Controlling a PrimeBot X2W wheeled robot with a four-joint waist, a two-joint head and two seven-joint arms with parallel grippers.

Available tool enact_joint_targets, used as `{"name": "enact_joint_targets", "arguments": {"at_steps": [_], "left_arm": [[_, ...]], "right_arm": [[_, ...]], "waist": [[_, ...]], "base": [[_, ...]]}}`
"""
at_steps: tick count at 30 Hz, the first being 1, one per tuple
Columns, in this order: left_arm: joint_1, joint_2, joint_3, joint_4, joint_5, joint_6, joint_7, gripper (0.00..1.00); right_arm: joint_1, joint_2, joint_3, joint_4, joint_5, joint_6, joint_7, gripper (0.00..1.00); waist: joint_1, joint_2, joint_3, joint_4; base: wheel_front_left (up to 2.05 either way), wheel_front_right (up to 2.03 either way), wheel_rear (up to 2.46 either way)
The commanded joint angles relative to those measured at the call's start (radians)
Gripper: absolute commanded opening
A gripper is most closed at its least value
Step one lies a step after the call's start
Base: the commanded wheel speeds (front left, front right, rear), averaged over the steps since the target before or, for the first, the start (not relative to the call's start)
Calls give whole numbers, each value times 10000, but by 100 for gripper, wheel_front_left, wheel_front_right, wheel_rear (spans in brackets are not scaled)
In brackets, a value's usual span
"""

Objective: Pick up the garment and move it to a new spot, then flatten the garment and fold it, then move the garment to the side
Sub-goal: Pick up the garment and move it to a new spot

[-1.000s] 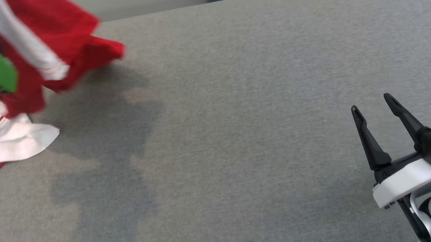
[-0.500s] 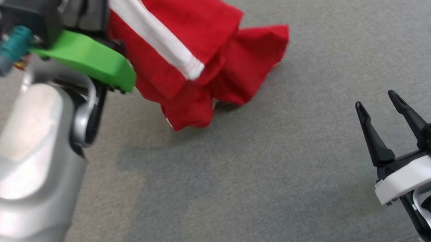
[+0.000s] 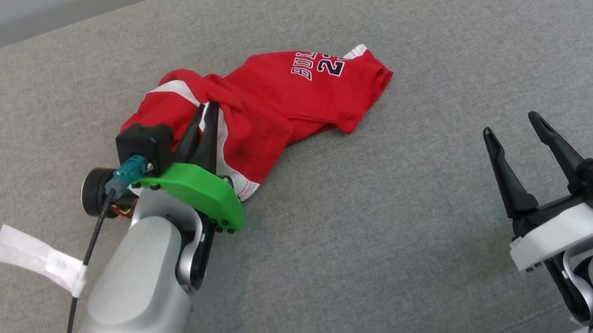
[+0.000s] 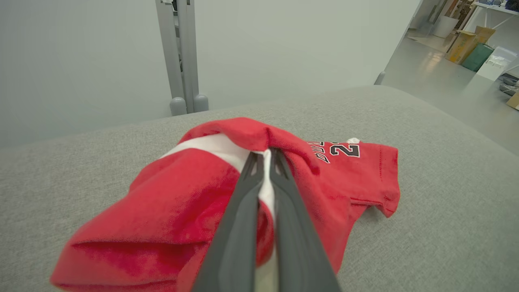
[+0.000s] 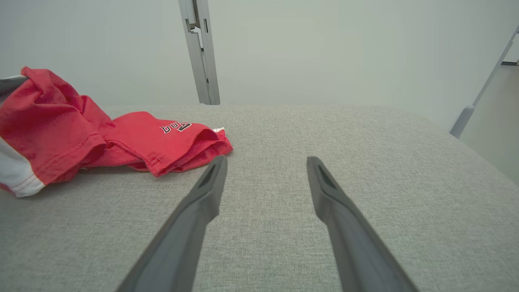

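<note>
Red cloth, the garment [image 3: 290, 95] lies crumpled on the grey tabletop [image 3: 382, 248], toward its far edge. My left gripper [image 3: 208, 109] is clamped on its white-striped fold, I judge to place it here. My right gripper [image 3: 509, 125] waits empty with fingers spread, toward the near right corner.

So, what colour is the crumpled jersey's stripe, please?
A white stripe on the red cloth jersey; clearest in the left wrist view.

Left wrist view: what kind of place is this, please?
Probably a robot lab or workshop: a grey fabric-covered table, a plain pale wall with a metal post, and cardboard boxes on a bare floor beyond.
</note>
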Motion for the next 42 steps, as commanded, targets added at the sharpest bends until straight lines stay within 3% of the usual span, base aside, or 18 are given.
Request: {"name": "enact_joint_targets", "arguments": {"at_steps": [1,6,7,8,9,19,31,42], "left_arm": [[184,-67,-62,232,-19,-69,-110,0],[410,-275,-97,861,178,-230,-334,0],[434,-288,-65,858,241,-257,-364,7],[484,-285,-10,791,324,-257,-388,41],[511,-283,96,622,429,-277,-395,100],[1992,-205,1255,-975,1725,-415,-365,100],[3949,-382,2550,-1939,2252,-500,-367,100],[5760,-704,4052,-2789,2685,-507,-367,100]], "right_arm": [[-52,-35,14,8,43,-14,-3,100],[-75,-33,7,51,16,-14,-3,100],[-79,-33,-7,61,4,-14,-3,100],[-78,-33,-30,69,-14,-14,-3,100],[-65,-35,-63,79,-38,-14,-3,100],[283,-35,-115,205,-268,-14,-3,100],[894,-35,-66,266,-462,-14,-3,100],[1242,-35,49,258,-352,-14,-3,100]], "waist": [[-1,-1,116,-69],[-1,-1,135,-52],[-1,-1,125,-36],[-1,-1,101,-6],[-1,-1,70,33],[-1,-1,-759,515],[-1,-1,-2151,1254],[-1,-1,-2591,1583]], "base": [[0,0,0],[0,0,0],[0,0,0],[0,0,0],[0,0,0],[0,0,0],[0,0,0],[0,0,0]]}}
